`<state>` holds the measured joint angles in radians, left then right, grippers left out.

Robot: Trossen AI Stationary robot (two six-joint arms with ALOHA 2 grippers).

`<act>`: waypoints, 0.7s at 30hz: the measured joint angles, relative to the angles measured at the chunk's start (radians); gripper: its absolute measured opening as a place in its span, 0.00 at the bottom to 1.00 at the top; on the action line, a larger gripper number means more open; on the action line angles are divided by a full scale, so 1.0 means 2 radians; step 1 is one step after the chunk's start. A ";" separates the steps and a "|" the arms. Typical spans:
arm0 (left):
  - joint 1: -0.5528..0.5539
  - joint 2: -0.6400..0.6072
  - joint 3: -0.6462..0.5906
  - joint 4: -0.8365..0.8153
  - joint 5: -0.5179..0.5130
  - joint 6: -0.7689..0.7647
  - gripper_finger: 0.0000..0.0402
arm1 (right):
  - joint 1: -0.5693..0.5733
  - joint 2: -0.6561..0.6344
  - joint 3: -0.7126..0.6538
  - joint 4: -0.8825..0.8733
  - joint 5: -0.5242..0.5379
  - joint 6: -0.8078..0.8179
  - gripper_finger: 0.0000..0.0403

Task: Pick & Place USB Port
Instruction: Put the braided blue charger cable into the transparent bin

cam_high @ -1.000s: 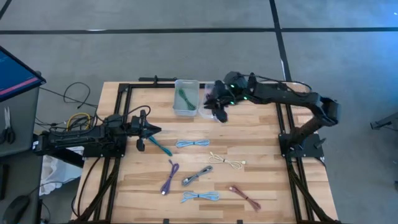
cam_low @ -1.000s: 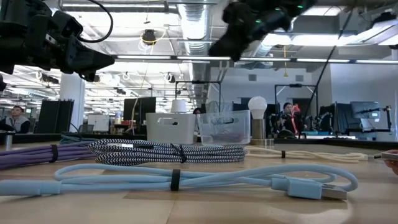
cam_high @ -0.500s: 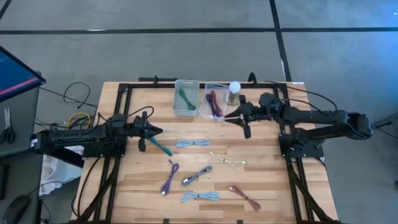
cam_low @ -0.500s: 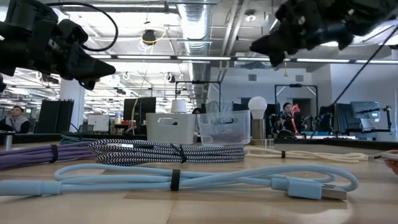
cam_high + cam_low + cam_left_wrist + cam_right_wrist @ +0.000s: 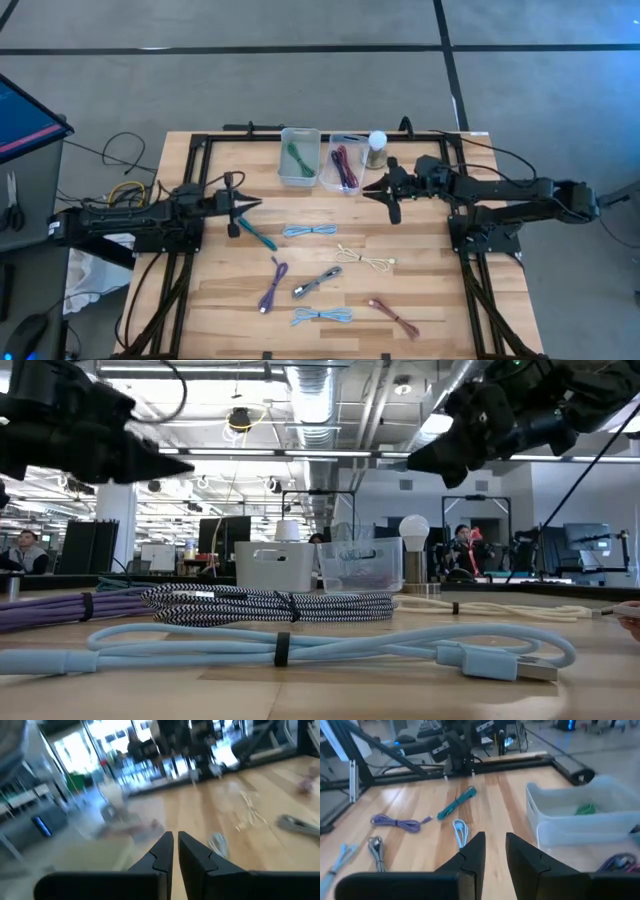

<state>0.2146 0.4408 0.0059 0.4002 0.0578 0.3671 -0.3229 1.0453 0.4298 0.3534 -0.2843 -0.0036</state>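
Several bundled USB cables lie flat on the wooden table: teal [image 5: 258,236], light blue [image 5: 308,231], cream [image 5: 365,258], purple [image 5: 272,285], striped grey [image 5: 317,283] and maroon [image 5: 393,317]. At the far edge one clear bin [image 5: 299,170] holds a green cable [image 5: 295,155]. The bin beside it [image 5: 343,183] holds red and dark cables [image 5: 343,165]. My left gripper [image 5: 255,206] hovers level at the table's left, shut and empty, just beyond the teal cable. My right gripper [image 5: 368,191] hovers right of the bins, pointing left, narrowly open [image 5: 495,836] with nothing between its fingers.
A white bulb on a stand [image 5: 377,143] stands right of the bins, close behind my right gripper. Black frame rails [image 5: 195,200] run along the table's left and right sides. In the low view a light blue cable [image 5: 300,645] lies nearest the front edge.
My right gripper has drawn back from above the right-hand bin toward the table's right edge and come lower, uncovering the red cables in that bin. My left gripper has rolled about its own pointing line while staying in place.
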 joint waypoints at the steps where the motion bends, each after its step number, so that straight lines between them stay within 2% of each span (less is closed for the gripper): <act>1: 0.000 0.000 0.000 0.020 -0.002 0.008 0.07 | 0.000 -0.006 0.000 -0.001 0.000 -0.010 0.17; 6: 0.000 0.000 0.000 0.092 -0.003 0.009 0.07 | -0.001 -0.054 -0.012 0.008 0.000 -0.046 0.13; 16: 0.000 0.000 0.000 0.092 -0.002 -0.003 0.07 | -0.017 -0.142 -0.131 0.101 0.000 -0.025 0.02; 21: 0.000 0.001 0.000 0.090 -0.003 -0.033 0.07 | -0.017 -0.161 -0.156 0.110 0.001 -0.022 0.00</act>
<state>0.2144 0.4427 0.0063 0.5800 0.0525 0.3017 -0.3560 0.7237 0.1187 0.5735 -0.2832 -0.0479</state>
